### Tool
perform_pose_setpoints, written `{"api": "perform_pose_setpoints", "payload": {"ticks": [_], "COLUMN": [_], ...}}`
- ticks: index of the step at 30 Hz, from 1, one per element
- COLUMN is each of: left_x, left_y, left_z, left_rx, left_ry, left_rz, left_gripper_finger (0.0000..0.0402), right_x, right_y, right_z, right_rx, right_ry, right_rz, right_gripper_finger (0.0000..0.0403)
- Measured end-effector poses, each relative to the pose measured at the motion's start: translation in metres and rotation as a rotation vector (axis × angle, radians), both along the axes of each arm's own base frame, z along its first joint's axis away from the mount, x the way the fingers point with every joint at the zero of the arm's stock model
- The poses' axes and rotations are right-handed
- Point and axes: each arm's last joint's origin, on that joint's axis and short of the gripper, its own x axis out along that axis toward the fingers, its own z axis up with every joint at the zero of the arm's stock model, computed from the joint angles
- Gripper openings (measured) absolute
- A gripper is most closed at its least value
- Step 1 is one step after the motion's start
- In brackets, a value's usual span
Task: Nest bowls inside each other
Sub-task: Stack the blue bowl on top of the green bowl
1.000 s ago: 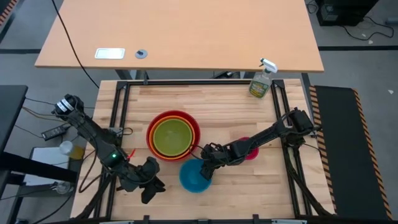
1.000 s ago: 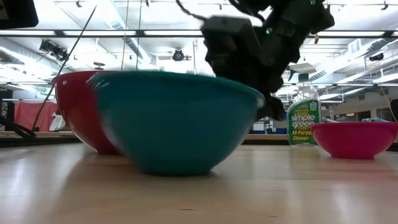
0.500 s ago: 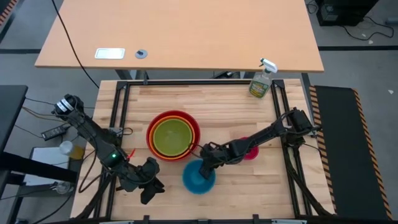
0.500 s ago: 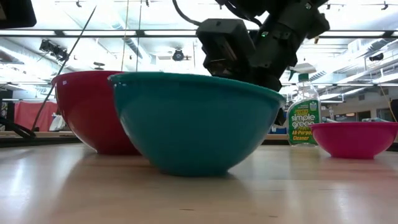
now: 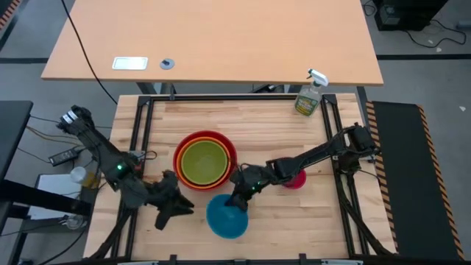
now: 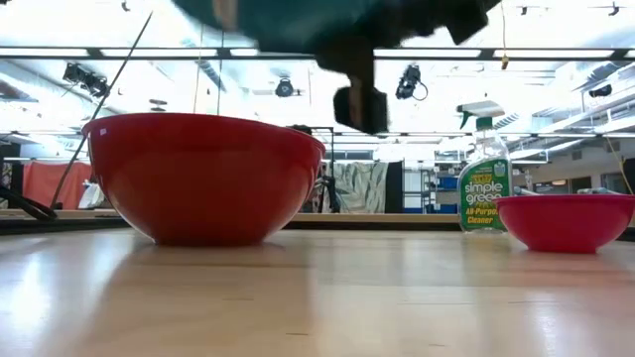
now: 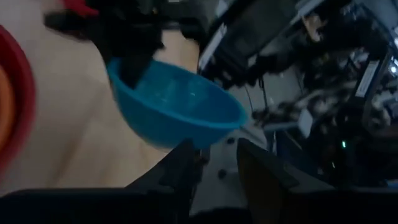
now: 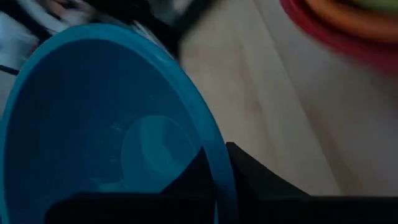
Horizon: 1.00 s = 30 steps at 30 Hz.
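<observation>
A red bowl (image 5: pixel 179 158) stands on the wooden table with an orange bowl (image 5: pixel 190 144) and a lime green bowl (image 5: pixel 204 162) nested in it. Near the front edge, the blue bowl (image 5: pixel 225 217) is up in the air, with my right gripper (image 5: pixel 237 200) shut on it. In the low view only a blurred part of the blue bowl (image 6: pixel 283 18) shows, at the top. A pink bowl (image 5: pixel 296 180) stands on its base behind my right arm. My left gripper (image 7: pixel 217 177) hangs open to the left of the blue bowl (image 7: pixel 177 106), holding nothing. My right gripper pinches the blue bowl's rim (image 8: pixel 219 163) on the side toward the nested bowls. One finger is inside the bowl and one is outside. The fingers slant down from the table's far right. The bowl is lifted clear of the table and tilted.
A clear spray bottle (image 5: pixel 309 94) stands at the table's far right corner. The pink bowl (image 6: pixel 566 220) and the red bowl (image 6: pixel 203 178) stand apart, with bare wood between them. A black frame edges the table.
My right gripper has risen with the blue bowl. The bowl stood on the table a second ago and now hangs clear of it, tipped and a little nearer the front edge. My left gripper has also risen, still open.
</observation>
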Motion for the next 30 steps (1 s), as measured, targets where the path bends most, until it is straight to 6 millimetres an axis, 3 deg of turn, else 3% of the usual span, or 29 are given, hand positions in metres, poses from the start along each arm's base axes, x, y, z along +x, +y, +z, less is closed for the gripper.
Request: {"api": "perform_pose_setpoints", "payload": {"ticks": [8,17,24,30], "left_x": [-0.015,-0.020,-0.016,-0.011], "left_y": [0.031,0.048,0.060,0.073], "left_z": [0.014,0.014,0.009,0.006], "left_rx": [0.050,0.089,0.136,0.172], "left_ry": [-0.027,0.003,0.051,0.080], "left_rz": [0.102,0.171,0.247,0.341], "left_gripper_finger": [0.0126,0.0126,0.0126,0.0126], "right_x": [0.012,0.026,0.026,0.025], "right_y": [-0.036,-0.085,-0.120,-0.132], "right_z": [0.022,0.056,0.060,0.058], "right_rx": [0.006,-0.242,-0.327,-0.368], "right_ry": [-0.080,-0.029,0.012,0.033], "right_rz": [-0.092,-0.275,-0.363,-0.411], "right_gripper_finger": [0.0032,0.0032,0.0033,0.0033]}}
